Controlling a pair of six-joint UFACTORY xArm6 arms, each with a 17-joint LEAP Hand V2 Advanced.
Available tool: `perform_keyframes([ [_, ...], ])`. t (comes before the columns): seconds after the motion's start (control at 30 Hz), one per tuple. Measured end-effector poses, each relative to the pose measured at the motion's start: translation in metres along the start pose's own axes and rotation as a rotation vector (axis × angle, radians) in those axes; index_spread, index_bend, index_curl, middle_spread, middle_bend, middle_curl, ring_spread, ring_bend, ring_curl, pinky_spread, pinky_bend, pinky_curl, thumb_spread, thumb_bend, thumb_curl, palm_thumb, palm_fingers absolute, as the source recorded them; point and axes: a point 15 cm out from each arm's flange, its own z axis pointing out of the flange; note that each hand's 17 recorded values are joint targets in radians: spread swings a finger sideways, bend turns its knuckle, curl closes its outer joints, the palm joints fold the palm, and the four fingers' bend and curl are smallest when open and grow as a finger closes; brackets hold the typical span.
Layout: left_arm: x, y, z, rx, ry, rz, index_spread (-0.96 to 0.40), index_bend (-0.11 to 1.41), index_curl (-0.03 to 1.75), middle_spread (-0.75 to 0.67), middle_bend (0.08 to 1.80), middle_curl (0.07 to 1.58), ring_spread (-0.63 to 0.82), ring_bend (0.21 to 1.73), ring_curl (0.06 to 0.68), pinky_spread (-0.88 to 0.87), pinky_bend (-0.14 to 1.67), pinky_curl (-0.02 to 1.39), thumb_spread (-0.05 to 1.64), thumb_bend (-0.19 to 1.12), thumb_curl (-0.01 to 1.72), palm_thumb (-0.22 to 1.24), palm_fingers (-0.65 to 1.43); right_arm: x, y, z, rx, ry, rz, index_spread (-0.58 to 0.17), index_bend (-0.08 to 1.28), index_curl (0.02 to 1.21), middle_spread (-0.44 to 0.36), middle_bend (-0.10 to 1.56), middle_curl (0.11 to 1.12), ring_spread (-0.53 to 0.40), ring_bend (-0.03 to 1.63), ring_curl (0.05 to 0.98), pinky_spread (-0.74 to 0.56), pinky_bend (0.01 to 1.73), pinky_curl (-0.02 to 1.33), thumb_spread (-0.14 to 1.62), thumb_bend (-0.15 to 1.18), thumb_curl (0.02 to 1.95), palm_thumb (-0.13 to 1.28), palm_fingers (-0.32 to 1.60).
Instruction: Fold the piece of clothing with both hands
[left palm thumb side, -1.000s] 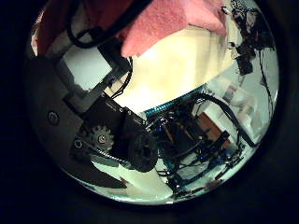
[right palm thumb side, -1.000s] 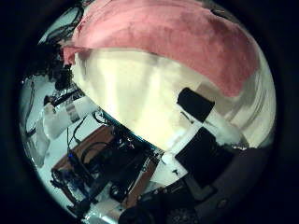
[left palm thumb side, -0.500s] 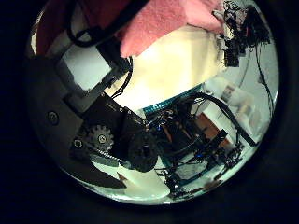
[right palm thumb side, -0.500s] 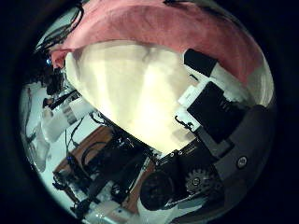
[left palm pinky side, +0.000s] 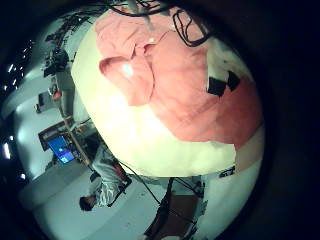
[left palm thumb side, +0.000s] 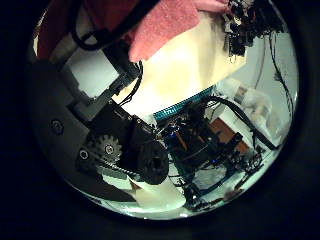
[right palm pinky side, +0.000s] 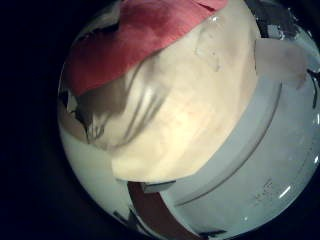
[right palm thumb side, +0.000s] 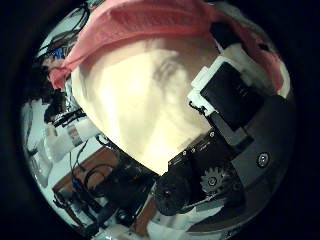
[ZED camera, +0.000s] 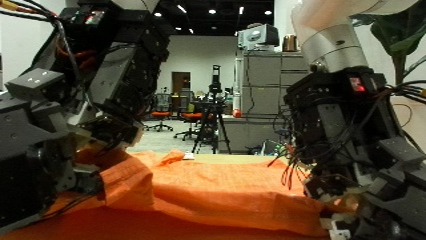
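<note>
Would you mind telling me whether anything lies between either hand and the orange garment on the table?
Nothing visible does. The left hand and the right hand are both down at the orange garment, with only cloth and bare table showing near them.

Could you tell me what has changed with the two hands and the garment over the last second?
In its thumb side palm view, the right hand has come closer to the orange garment, and its fingers now reach further across the cloth. The left hand's view has only shifted slightly. The garment stays spread on the table, and the left hand grips it.
</note>
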Motion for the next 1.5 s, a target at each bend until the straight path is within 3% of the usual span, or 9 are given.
perform_keyframes([
  [0.23,-0.002,0.016,-0.008,-0.035,0.005,0.039,-0.69,0.18,0.96,-0.57,0.9,0.64,-0.6,0.84,0.434,-0.78,0.93,0.49,1.16,0.0,0.94,0.9,1.1,0.0,0.025,-0.028,0.006,0.006,0.011,-0.295,0.91,0.69,-0.172,1.03,0.67,-0.249,1.16,0.521,-0.42,1.14,0.51,0.61,0.64,1.34,1.14,1.32],
  [0.43,-0.008,0.035,-0.02,-0.086,0.014,0.072,-0.69,0.18,0.96,-0.57,0.9,0.64,-0.6,0.84,0.435,-0.77,0.93,0.49,1.16,0.0,0.95,0.89,1.1,0.001,0.044,-0.064,0.079,0.013,0.035,-0.284,0.96,0.71,-0.165,1.12,0.68,-0.226,1.24,0.54,-0.35,1.2,0.56,0.46,0.74,1.55,1.04,1.28],
  [0.67,-0.023,0.036,-0.051,-0.039,0.02,0.065,-0.69,0.18,0.97,-0.57,0.9,0.64,-0.6,0.83,0.437,-0.77,0.93,0.49,1.16,0.0,0.97,0.88,1.1,0.008,0.048,-0.112,0.169,0.026,0.082,-0.275,0.99,0.71,-0.157,1.16,0.67,-0.216,1.27,0.54,-0.32,1.22,0.58,0.34,0.83,1.72,0.95,1.26],
  [0.9,-0.04,0.023,-0.086,-0.006,0.006,0.045,-0.69,0.18,0.97,-0.57,0.9,0.64,-0.6,0.83,0.438,-0.77,0.92,0.49,1.16,0.0,0.98,0.87,1.1,0.017,0.017,-0.153,0.235,0.035,0.11,-0.269,1.01,0.71,-0.152,1.18,0.66,-0.213,1.29,0.533,-0.31,1.23,0.6,0.24,0.9,1.83,0.88,1.25],
  [1.07,-0.063,0.006,-0.101,-0.007,-0.003,-0.002,-0.7,0.18,0.97,-0.57,0.91,0.64,-0.6,0.83,0.439,-0.77,0.92,0.5,1.16,0.0,1.0,0.86,1.1,0.022,-0.02,-0.175,0.253,0.039,0.116,-0.268,1.01,0.71,-0.151,1.19,0.65,-0.211,1.29,0.528,-0.31,1.23,0.6,0.18,0.93,1.88,0.84,1.24],
  [1.5,-0.127,-0.07,-0.094,-0.005,-0.018,-0.075,-0.7,0.19,0.98,-0.56,0.91,0.64,-0.6,0.83,0.441,-0.77,0.89,0.49,1.17,0.0,1.03,0.85,1.09,0.031,-0.124,-0.179,0.216,0.039,0.105,-0.266,1.02,0.7,-0.137,1.19,0.64,-0.201,1.3,0.523,-0.3,1.24,0.62,0.09,1.01,1.92,0.8,1.21],
])
